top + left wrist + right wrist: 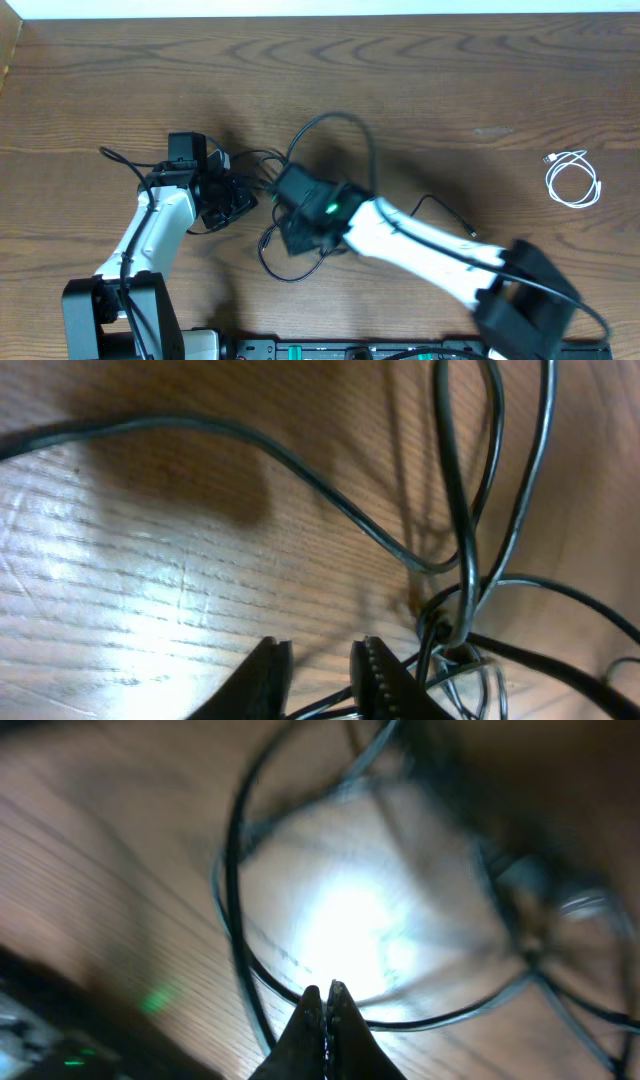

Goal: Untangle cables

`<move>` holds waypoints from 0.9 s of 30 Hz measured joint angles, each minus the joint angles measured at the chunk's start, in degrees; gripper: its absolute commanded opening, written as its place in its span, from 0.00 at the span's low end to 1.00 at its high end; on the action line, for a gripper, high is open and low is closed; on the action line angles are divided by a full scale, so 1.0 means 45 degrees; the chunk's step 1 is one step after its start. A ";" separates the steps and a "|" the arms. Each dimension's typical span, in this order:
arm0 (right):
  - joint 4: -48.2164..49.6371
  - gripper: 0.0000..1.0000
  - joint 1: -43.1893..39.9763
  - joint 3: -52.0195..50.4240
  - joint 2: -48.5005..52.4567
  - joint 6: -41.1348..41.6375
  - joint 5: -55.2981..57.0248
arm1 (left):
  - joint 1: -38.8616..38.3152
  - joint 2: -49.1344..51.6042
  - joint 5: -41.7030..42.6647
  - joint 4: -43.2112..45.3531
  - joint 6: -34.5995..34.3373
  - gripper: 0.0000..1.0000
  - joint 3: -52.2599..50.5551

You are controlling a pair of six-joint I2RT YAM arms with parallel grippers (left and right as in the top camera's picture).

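Left claw hangs parted, the cable knot just to its right; right claw is clenched over the loop, grip unclear.

Black cables clutter centre; white cable far right; upper table free.

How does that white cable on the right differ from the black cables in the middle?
The thin white cable is wound into one neat coil; the thin black cables sprawl in loose loops that cross one another. The white cable lies alone at the right; the black cables sit mid-table. The white cable's coil looks smaller than the black cables' spread. Both are on the brown wooden table.
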 measured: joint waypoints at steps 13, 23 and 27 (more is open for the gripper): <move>-0.0233 0.01 0.1350 -0.0160 0.1797 0.0675 0.0049 | 0.0000 0.0000 0.0141 0.0010 0.0019 0.72 0.0000; -0.1608 0.07 0.0233 -0.0170 -0.2681 -0.0646 0.0437 | 0.0000 -0.0121 0.0865 -0.0131 0.0160 0.74 0.0000; -0.2759 0.17 -0.0690 -0.0165 -0.3973 -0.0899 0.0782 | 0.0000 -0.1491 0.1010 -0.0345 -0.0029 0.80 0.0000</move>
